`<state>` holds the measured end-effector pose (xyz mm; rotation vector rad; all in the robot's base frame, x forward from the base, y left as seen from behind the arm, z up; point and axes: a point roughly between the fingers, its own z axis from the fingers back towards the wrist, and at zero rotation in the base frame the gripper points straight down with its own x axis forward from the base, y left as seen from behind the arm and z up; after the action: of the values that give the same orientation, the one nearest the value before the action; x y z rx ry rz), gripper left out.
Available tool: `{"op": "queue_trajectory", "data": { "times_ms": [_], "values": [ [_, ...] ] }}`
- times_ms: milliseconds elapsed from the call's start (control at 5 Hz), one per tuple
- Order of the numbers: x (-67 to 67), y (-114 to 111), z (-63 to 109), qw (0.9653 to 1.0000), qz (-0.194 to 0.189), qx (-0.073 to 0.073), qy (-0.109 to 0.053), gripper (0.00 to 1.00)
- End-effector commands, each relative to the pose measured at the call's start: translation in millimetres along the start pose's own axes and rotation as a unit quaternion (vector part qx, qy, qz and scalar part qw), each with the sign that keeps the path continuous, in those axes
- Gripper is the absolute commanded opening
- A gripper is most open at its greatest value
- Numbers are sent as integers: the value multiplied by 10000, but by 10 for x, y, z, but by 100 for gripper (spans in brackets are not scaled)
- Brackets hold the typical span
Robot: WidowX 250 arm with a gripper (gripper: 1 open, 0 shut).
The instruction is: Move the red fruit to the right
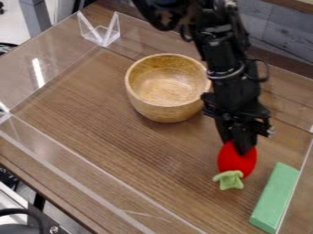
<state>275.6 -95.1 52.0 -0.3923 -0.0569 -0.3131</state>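
Claw (236, 137) had the toy strawberry (237, 158) gripped by its far end, low over or on the tabletop (123, 157), just left of the green block (276, 196). Long axis ran near-far, leafy end near; shift toward the near edge looked in line with it.

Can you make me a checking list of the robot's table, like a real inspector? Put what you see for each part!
Surface: brown wooden table, no spills seen
Job's things: red toy strawberry, green leafy end toward the near edge, right of the bowl
Clutter: round wooden bowl, nothing seen inside; flat light green block right of the strawberry; clear plastic holder at the far left
Gripper: black gripper at the strawberry's far end, fingertips hard to make out
Cables: dark, cable-like loops at the near left corner
Surroundings: wooden edge or wall behind the table; people: nothing seen
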Motion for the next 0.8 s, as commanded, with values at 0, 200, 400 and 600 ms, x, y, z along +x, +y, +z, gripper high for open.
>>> {"op": "queue_trajectory", "data": {
  "times_ms": [0, 200, 400, 600],
  "values": [
    [84, 65, 104, 9999, -24, -25, -152, 0],
    [26, 92, 13, 9991, 309, -20, -280, 0],
    [-25, 119, -70, 9973, 623, -4, -389, 100],
    [-37, 92, -108, 9978, 577, -5, -340, 100]
  ]
}}
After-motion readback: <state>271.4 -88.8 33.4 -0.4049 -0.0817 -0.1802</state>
